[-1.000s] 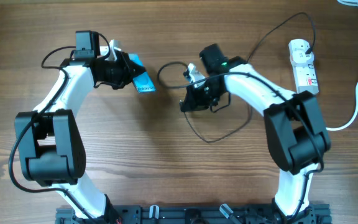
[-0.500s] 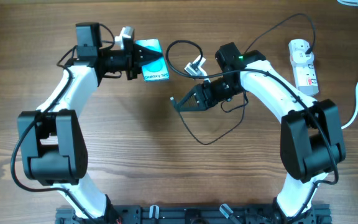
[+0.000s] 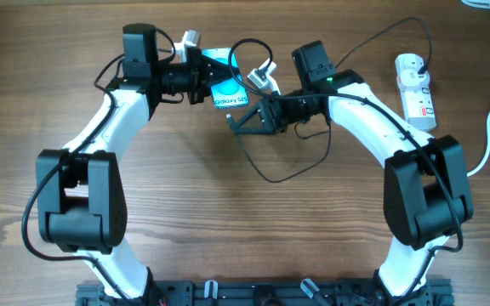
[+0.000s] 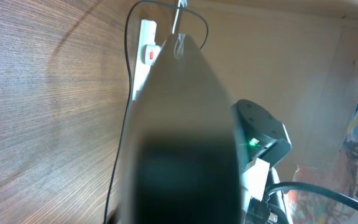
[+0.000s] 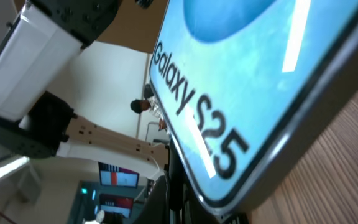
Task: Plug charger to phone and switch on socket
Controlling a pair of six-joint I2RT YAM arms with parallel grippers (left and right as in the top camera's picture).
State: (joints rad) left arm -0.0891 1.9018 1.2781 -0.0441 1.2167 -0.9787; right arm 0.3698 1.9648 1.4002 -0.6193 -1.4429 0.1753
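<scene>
Left gripper [image 3: 201, 76]: Closed on the phone [image 3: 228, 87] across its middle, from a long side. You have it presented with the free, white-banded end pointing at the other arm, which is probably where the port sits.
Phone up close: It fills the right wrist view, screen and lettering sharp over the wood grain. That puts your right camera almost against it, a sign that the two arms are lined up for mating.
Right gripper [image 3: 247, 121]: Just beside the phone's free end, fingers pointing at it. They are shut, but I cannot tell whether the plug tip is between them, because dark fingers and dark cable merge.
Charger [image 3: 272, 178]: The black cable runs from that gripper in a slack loop over the table [image 3: 228, 238]. That slack gives you room to push without tugging.
Adapter block [image 3: 410, 65]: It appears seated at the far end of the strip, so only the phone end needs joining.
Socket [image 3: 417, 93]: At the right edge, well apart from both grippers, its thick white cord [image 3: 487, 127] trailing off. The switch looks like your last step.
</scene>
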